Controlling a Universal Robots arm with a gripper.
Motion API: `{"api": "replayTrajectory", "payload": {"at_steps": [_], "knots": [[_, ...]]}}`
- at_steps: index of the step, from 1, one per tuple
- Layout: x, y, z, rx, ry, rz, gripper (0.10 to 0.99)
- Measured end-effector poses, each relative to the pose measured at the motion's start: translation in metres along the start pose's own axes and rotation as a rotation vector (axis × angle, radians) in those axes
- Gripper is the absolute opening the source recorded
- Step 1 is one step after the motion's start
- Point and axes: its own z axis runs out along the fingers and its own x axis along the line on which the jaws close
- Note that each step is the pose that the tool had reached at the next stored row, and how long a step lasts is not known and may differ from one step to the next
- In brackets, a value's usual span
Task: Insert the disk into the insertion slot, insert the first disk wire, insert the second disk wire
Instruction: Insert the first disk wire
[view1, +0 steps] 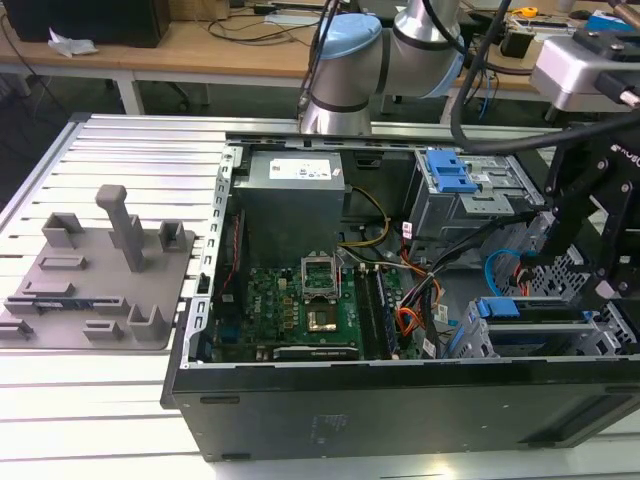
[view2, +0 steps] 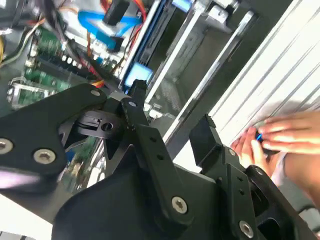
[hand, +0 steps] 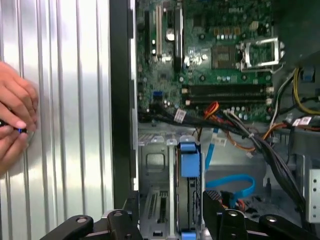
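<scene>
The disk (hand: 189, 162), in its bright blue caddy, sits on edge inside the insertion slot (hand: 154, 200), a low grey perforated cage; both also show in the exterior view, the disk (view1: 525, 328) and the slot (view1: 468, 342). My gripper (hand: 171, 200) hangs just above them, open, one finger on each side of the disk and holding nothing; the second wrist view shows the same gap (view2: 170, 107). The second disk wire (hand: 232, 181), a light-blue flat cable, loops beside the disk. The first disk wire (hand: 212, 109), red and orange, runs from the board. I cannot tell whether either plug is seated.
A person's hand (hand: 15, 125) rests on the ribbed metal table outside the case wall (hand: 120, 100), and appears as fingers (view2: 280, 137) in the second wrist view. A taller grey bay with a blue latch (view1: 450, 170) stands behind the slot. A grey fixture tray (view1: 95, 285) lies on the exterior view's left.
</scene>
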Motion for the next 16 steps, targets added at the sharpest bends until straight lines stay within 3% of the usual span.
{"api": "replayTrajectory", "payload": {"at_steps": [2,3,5,6,8,11,12,13,15,16], "knots": [[-0.0002,0.0000,0.0004,0.027,0.0012,0.011,0.620],[-0.0002,0.0010,0.0008,0.027,0.0120,0.018,0.620],[-0.0016,0.0015,0.0011,0.026,0.0452,0.016,0.620],[-0.0101,0.0018,0.0006,0.025,0.0814,0.014,0.620],[-0.0216,0.0020,-0.0001,0.026,0.0891,0.013,0.620],[-0.0384,0.0023,-0.0011,0.026,0.0891,0.013,0.620],[-0.0497,0.0024,-0.0015,0.026,0.0894,0.013,0.620],[-0.0560,0.0023,-0.0012,0.026,0.0963,0.013,0.620],[-0.0656,0.0020,-0.0013,0.027,0.1370,0.010,0.620],[-0.0716,0.0018,-0.0015,0.029,0.1851,0.008,0.620]]}}
